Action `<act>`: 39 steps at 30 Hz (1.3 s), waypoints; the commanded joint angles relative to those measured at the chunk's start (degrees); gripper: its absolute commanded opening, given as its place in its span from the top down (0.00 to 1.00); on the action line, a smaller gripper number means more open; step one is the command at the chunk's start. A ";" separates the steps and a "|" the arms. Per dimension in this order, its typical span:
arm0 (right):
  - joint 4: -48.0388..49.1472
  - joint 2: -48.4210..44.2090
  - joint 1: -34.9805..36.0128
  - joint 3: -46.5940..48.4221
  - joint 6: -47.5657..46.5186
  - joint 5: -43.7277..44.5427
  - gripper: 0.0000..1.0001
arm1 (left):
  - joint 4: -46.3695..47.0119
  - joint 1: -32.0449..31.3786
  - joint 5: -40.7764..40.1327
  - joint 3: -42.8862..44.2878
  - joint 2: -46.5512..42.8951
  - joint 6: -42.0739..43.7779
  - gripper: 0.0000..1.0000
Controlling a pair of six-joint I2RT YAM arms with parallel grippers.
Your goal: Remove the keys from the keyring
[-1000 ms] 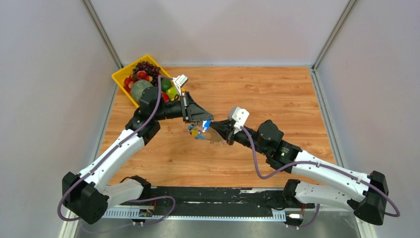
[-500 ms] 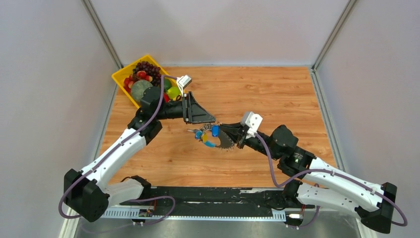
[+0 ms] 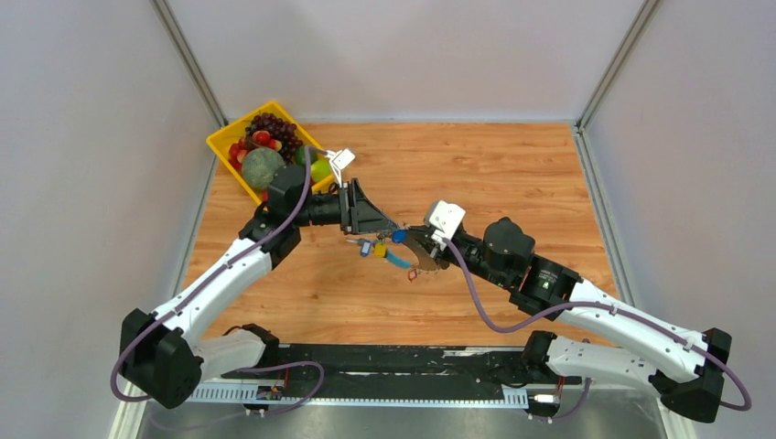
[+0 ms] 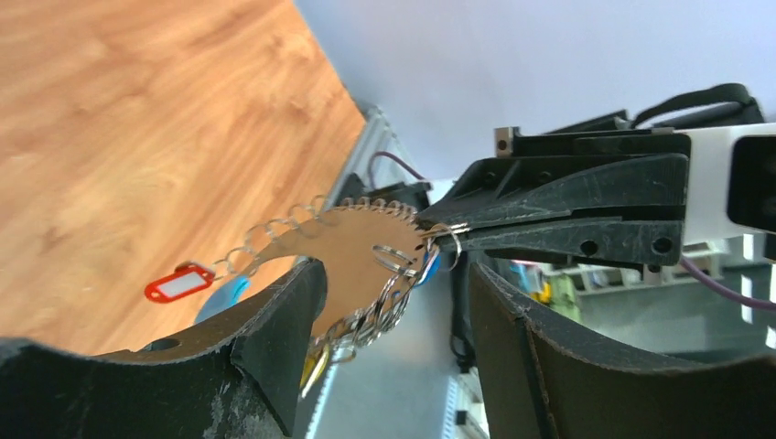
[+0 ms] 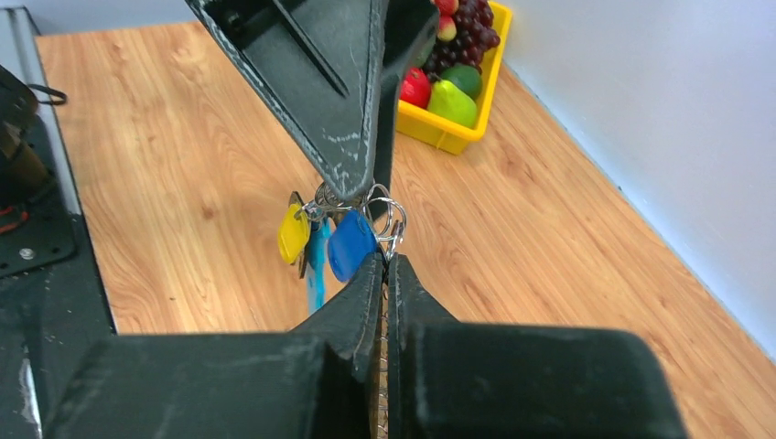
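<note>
The keyring (image 4: 357, 256), a flat piece edged with silvery wire rings plus a light-blue strip, hangs in the air over the middle of the tabletop (image 3: 512, 174). None of the keys (image 5: 348, 245) is off it yet: blue and yellow heads dangle in a bunch beneath, a red one to the side. The right gripper (image 5: 384, 274) has its fingers pinched tight on a ring at the keyring's edge and seems to carry all the weight. The left gripper (image 4: 393, 357) has its fingers spread wide, holding nothing, with the keyring in the gap between them. The step in hand looks like the left arm lining up on a single key. Next it likely must close on one head and work it off its ring while the right holds firm; the crowded bunch makes that fiddly.
</note>
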 commanded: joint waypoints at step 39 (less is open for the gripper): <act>32.54 15.60 0.71 3.45 -43.87 0.81 1.00 | 11.49 -1.40 -24.99 -15.04 -25.28 10.40 0.41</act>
